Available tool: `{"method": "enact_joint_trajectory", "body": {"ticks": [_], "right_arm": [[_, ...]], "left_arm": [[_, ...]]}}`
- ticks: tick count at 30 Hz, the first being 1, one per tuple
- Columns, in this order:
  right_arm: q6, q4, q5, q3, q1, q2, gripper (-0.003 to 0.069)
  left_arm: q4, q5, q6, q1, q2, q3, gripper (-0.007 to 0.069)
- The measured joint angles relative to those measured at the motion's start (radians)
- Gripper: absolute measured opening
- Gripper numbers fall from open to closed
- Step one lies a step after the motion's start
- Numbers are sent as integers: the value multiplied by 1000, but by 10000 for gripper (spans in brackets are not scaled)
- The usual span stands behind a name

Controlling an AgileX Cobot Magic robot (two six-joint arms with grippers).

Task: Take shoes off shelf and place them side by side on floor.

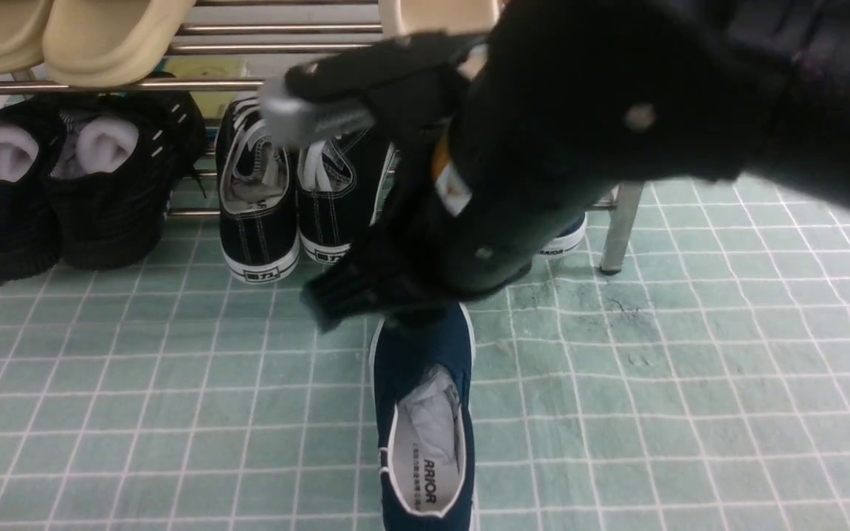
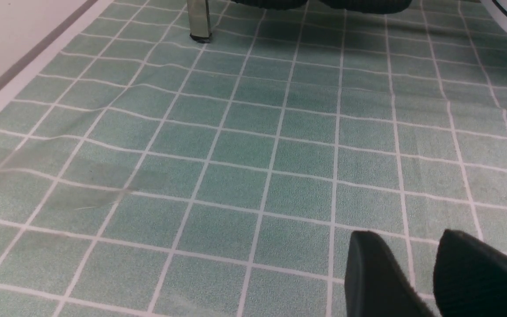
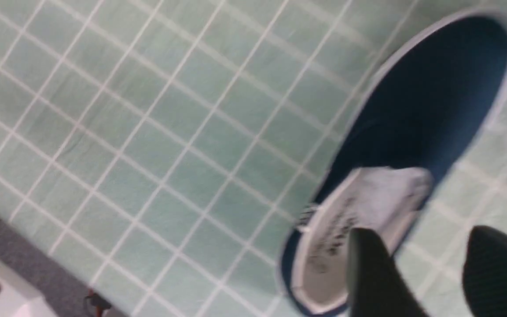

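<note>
One navy slip-on shoe [image 1: 425,420] lies on the pale green gridded floor [image 1: 690,383], its toe toward the shelf and its grey insole showing. My right gripper [image 1: 366,295] moves open well above the shoe; in the right wrist view the right gripper [image 3: 418,231] is empty over the shoe [image 3: 412,114]. The white heel of the second navy shoe [image 1: 564,242] peeks from behind my right arm at the shelf's bottom. The shelf [image 1: 277,29] has chrome rods and a post [image 1: 620,228]. My left gripper [image 2: 405,237] is open over bare floor [image 2: 253,145].
Black lace-up sneakers [image 1: 259,199] and black mesh shoes [image 1: 63,184] sit on the lower tier, with beige slippers [image 1: 100,37] above. A shelf post [image 2: 199,20] and a white wall edge [image 2: 7,44] show in the left wrist view. The cloth's edge meets grey ground [image 3: 16,246].
</note>
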Motion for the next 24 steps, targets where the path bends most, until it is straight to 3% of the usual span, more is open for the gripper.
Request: {"method": "enact_joint_trajectory", "body": {"ticks": [1,2,3,5,9,12,20,24], "right_arm": [[-25,4,18,-10,-34,-5,174],[-31,4,23,-10,-40,-5,162],[-45,13,39,-15,-92,-4,67],[-52,29,41,-15,-168,11,-6],[-93,31,-11,-15,-284,60,-3],[-104,37,-64,-16,-342,103,33],[-214,46,-272,-16,-430,221,344],[-229,48,-345,-16,-432,247,419]], "left_arm": [[0,0,0,0,0,0,239],[0,0,0,0,0,0,239],[0,0,0,0,0,0,239],[0,0,0,0,0,0,239],[0,0,0,0,0,0,239],[0,0,0,0,0,0,239],[0,0,0,0,0,0,239],[0,0,0,0,0,0,239]]}}
